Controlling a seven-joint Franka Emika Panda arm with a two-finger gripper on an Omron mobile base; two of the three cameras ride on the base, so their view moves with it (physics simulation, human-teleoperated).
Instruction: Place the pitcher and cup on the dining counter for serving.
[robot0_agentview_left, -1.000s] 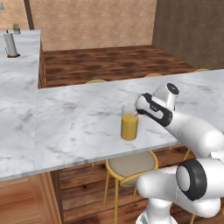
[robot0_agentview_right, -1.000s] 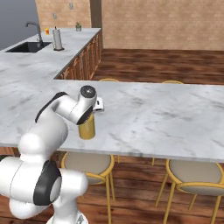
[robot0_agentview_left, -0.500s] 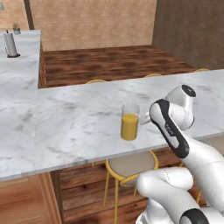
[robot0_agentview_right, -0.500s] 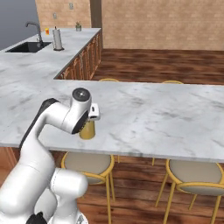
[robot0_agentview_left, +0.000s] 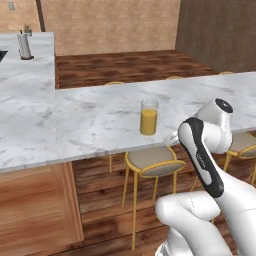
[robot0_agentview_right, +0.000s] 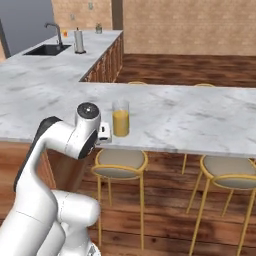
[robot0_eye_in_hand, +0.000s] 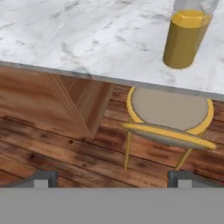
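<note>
Pitcher: the pitcher (robot0_agentview_left: 149, 117) of amber liquid stands upright on the dining counter tabletop (robot0_agentview_left: 100, 115), near its front edge, above a yellow-framed stool (robot0_agentview_left: 152, 161).

Left base view: the white arm is folded below the tabletop's edge, apart from the pitcher; a paper-towel roll (robot0_agentview_left: 24, 45) stands on the far tabletop.

Right base view: the pitcher (robot0_agentview_right: 120, 118) stands alone on the marble; the arm's wrist sits just beside it, lower; the sink (robot0_agentview_right: 47, 49) lies far back.

Hand view: end effector (robot0_eye_in_hand: 112, 179) empty, finger tips spread wide, looking at the stool (robot0_eye_in_hand: 170, 114) and pitcher (robot0_eye_in_hand: 186, 34).

Progress: pitcher apparently delivered; the cup, judging by this, is left to bring.
</note>
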